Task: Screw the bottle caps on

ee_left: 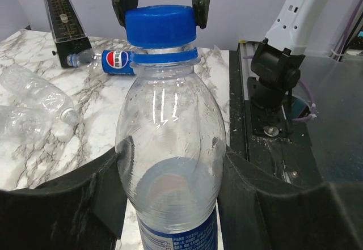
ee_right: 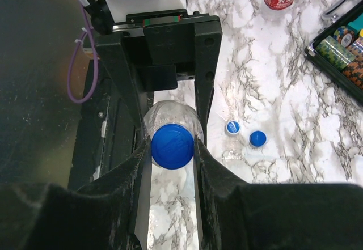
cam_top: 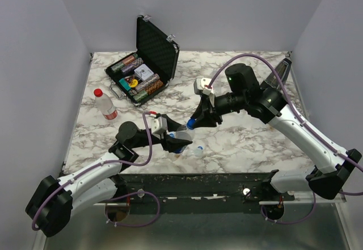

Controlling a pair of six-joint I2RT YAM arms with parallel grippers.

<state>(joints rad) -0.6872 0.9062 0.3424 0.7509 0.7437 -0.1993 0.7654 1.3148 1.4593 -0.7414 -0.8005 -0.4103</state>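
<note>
Holding the bottle in my left gripper: both fingers press against the clear body just below the shoulder, one on each side. The blue label shows below the grip. A little water sits inside.

My right gripper comes in from the opposite side and pinches the blue cap, one finger on each side of its rim. The cap sits on the neck, just above the blue neck ring. Whether it is fully threaded down I cannot tell.

Top view: the bottle hangs slanted between the two grippers, near the front edge of the desk, cap end toward the right arm.

Loose caps on the marble just beside the bottle: two close together, one blue with a white inside facing up, one plain blue.

Red-labelled bottle stands upright at the left of the desk, red cap on, well apart from my grippers.

Open black case at the back, rows of poker chips in it.

Left wrist view: a Pepsi bottle lies on its side; crumpled clear bottles lie near it.
</note>
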